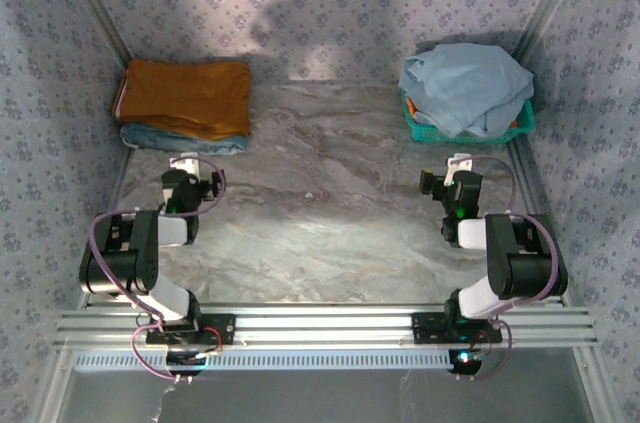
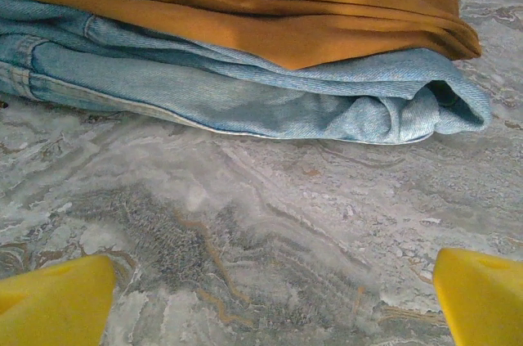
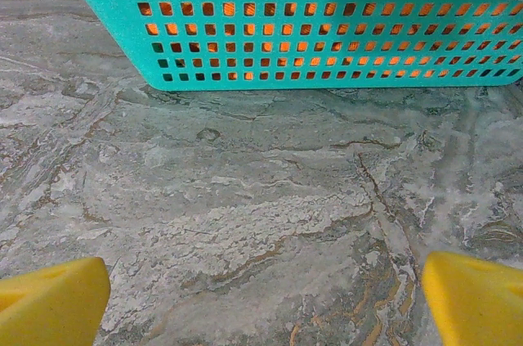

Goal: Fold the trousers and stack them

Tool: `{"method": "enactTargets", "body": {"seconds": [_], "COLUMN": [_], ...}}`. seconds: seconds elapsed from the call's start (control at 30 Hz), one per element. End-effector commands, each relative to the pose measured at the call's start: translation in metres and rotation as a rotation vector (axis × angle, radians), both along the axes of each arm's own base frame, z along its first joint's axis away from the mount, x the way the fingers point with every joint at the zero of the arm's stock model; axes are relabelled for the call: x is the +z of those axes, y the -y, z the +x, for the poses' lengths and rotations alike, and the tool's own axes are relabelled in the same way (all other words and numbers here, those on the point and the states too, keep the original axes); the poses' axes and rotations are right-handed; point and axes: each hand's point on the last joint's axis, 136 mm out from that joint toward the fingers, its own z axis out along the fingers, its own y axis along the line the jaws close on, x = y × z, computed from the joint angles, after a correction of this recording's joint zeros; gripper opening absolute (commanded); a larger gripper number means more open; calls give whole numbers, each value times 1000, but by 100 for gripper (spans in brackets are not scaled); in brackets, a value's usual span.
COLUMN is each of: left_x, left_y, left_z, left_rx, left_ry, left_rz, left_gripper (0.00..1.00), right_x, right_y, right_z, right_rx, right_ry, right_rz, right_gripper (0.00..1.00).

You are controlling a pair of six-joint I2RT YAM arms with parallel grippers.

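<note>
1. Top external view showed the trousers (image 1: 185, 93) folded at the far left corner of the worktop (image 1: 330, 203), lying on a folded denim garment (image 1: 185, 139).
2. We saw the left pincer (image 2: 265, 301) spread wide and empty, low and near the denim's rolled edge. We judged that a forward nudge could shove that fold and skew the stack.
3. The right pincer (image 3: 261, 301) was likewise wide and empty, facing the basket (image 3: 327, 43).
4. A pale blue garment (image 1: 465, 83) draped over the basket's rim, so we thought a snagged pull might drag or tip the basket.
5. Walls (image 1: 60, 93) hemmed in both corners, leaving little room behind either load.
6. The worktop's middle lay bare, the best space for moving.
</note>
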Motion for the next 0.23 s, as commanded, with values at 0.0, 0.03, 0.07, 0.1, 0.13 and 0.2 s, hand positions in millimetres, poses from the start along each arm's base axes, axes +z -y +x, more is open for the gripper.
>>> {"method": "enactTargets", "body": {"seconds": [0.0, 0.03, 0.07, 0.1, 0.13, 0.2], "left_x": [8, 8, 8, 8, 8, 8], "left_y": [2, 2, 2, 2, 2, 2], "left_z": [7, 7, 7, 7, 7, 6], "left_rx": [-4, -3, -4, -4, -2, -2], "left_ry": [23, 23, 22, 23, 23, 23], "left_rz": [-8, -8, -8, -8, -6, -4], "left_gripper": [99, 100, 100, 99, 99, 100], "right_x": [3, 3, 3, 3, 3, 3], "right_y": [2, 2, 2, 2, 2, 2], "right_z": [5, 5, 5, 5, 5, 5], "right_rx": [-15, -15, -15, -14, -15, -15], "right_ry": [5, 5, 5, 4, 5, 5], "right_rz": [-8, -9, -8, -8, -8, -9], "right_gripper": [100, 100, 99, 100, 100, 100]}}
